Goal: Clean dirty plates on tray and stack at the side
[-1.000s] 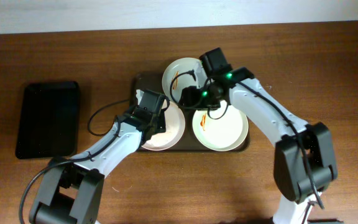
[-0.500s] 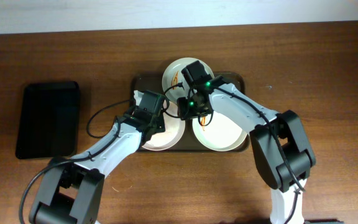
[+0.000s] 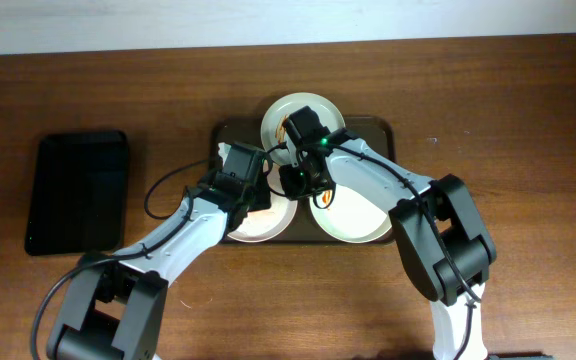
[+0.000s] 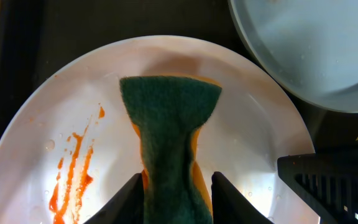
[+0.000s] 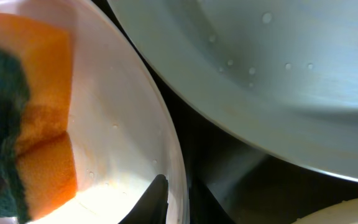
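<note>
The dark brown tray (image 3: 373, 128) holds three plates: a pale grey-green one at the back (image 3: 283, 112), a white one at front left (image 3: 258, 222) and a white one at front right (image 3: 363, 210). My left gripper (image 3: 256, 195) (image 4: 178, 199) is part open around a green-and-orange sponge (image 4: 169, 124) resting on the front-left white plate (image 4: 260, 162), beside its orange smear (image 4: 73, 168). My right gripper (image 3: 293, 182) (image 5: 179, 202) is at that plate's right rim (image 5: 123, 124). One finger is inside the rim. The other finger is hidden.
A smaller glossy black tray (image 3: 76, 190) lies on the wooden table at the left. The grey-green plate's edge (image 5: 260, 74) (image 4: 309, 43) sits close to my right gripper. The sponge also shows in the right wrist view (image 5: 36, 124).
My right arm has come down to the right rim of the front-left white plate. My left arm and the sponge have barely moved.
</note>
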### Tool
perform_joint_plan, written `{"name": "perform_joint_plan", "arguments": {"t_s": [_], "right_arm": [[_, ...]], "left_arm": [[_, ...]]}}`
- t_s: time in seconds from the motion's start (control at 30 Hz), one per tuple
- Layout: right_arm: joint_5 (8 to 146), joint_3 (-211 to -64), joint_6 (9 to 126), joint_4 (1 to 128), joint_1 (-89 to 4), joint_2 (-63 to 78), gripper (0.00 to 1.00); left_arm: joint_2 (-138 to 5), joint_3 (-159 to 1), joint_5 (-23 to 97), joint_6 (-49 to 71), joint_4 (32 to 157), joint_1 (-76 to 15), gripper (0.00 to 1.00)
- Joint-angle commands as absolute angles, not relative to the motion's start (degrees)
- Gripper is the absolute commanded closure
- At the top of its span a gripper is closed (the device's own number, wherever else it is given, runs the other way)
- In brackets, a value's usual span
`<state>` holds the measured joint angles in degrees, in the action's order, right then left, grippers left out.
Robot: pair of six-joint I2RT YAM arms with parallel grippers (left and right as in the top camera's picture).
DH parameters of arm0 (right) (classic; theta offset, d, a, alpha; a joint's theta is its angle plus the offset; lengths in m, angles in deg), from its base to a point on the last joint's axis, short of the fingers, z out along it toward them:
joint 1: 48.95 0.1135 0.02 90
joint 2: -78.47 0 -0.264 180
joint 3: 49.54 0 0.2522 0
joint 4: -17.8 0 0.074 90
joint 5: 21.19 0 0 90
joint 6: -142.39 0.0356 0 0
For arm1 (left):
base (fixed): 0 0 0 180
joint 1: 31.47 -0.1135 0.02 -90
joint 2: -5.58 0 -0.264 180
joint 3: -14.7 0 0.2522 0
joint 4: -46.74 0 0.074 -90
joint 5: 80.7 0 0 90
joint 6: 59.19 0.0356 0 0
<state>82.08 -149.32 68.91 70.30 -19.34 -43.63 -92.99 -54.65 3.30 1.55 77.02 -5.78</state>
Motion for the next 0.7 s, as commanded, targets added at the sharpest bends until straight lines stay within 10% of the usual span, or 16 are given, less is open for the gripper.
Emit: {"name": "perform_joint_plan", "arguments": {"t_s": [0.0, 0.17, 0.53, 0.67], "right_arm": [[82.04, -148.97, 68.78, 70.30, -18.97, -44.37, 0.84], [82.08, -149.04, 68.78, 70.58, -18.95, -44.37, 0.84], [82.06, -149.26, 68.78, 71.19, -18.97, -44.37, 0.84], [82.06, -149.26, 68.78, 71.24, -18.97, -44.37, 0.84]], "left_arm": [[-92.88, -54.06, 4.11, 1.75, 77.10, -5.73, 0.74], [-96.09, -54.04, 1.36, 1.73, 74.11, -5.76, 0.59], [-98.74, -54.04, 1.31, 1.77, 70.44, -5.73, 1.00], [-98.74, -54.04, -3.76, 2.10, 73.87, -5.76, 1.00]]}}
